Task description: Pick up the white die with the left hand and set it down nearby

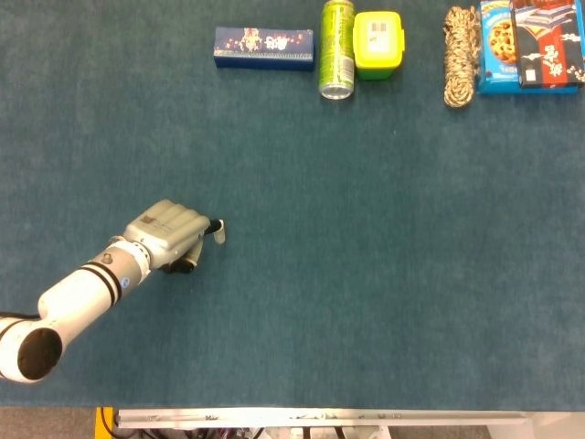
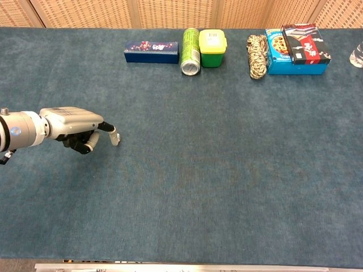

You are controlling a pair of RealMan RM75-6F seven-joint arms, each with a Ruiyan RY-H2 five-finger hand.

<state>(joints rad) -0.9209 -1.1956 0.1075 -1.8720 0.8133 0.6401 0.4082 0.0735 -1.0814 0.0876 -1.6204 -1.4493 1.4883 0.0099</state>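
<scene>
The left hand (image 1: 172, 238) sits at the left-centre of the head view, fingers curled under the palm with one pale fingertip (image 2: 114, 137) reaching right. Only a sliver of the white die is visible, in the chest view; the rest lies hidden at or under that fingertip, so I cannot tell whether the hand has pinched it or merely covers it. The risk, as I judge it: a small, hard, smooth cube on the napped blue counter (image 1: 366, 274) could be nudged and roll off, or squirt out of an off-centre pinch. Along the top edge stand a navy box (image 1: 264, 48), a glossy green can (image 1: 336, 50) and a braided rope bundle (image 1: 460, 55). The right hand is out of sight.
</scene>
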